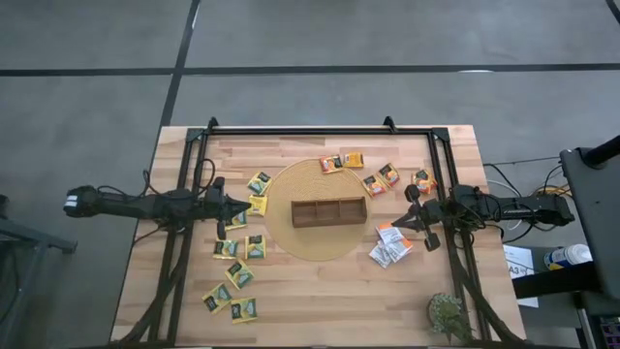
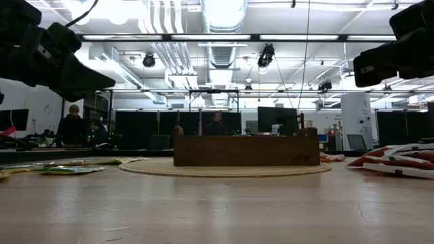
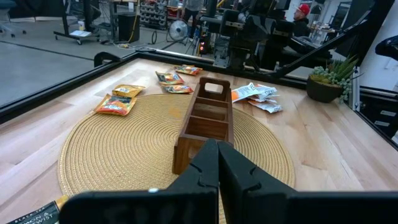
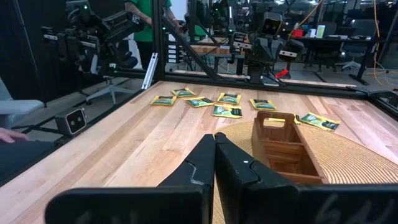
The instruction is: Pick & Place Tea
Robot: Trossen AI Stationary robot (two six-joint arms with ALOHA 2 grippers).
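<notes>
Tea packets lie flat on the wooden table around a round woven mat [image 1: 291, 237]. Several yellow-green ones [image 1: 239, 274] lie to the mat's left, several orange ones [image 1: 388, 174] at the far right, and white-and-orange ones [image 1: 390, 236] at the right. A brown three-compartment tray [image 1: 328, 211] stands on the mat. My left gripper [image 1: 248, 205] hovers shut at the mat's left edge, pointing toward the tray [image 3: 205, 118]. My right gripper [image 1: 402, 219] hovers shut at the mat's right edge, above the white packets. Both sets of fingers are closed on nothing in the wrist views [image 3: 217, 149] [image 4: 214, 146].
A black metal frame [image 1: 320, 129] runs along the table's far edge and down both sides. A small potted plant [image 1: 446, 312] stands at the near right corner. Bare wood lies between the mat and the near edge.
</notes>
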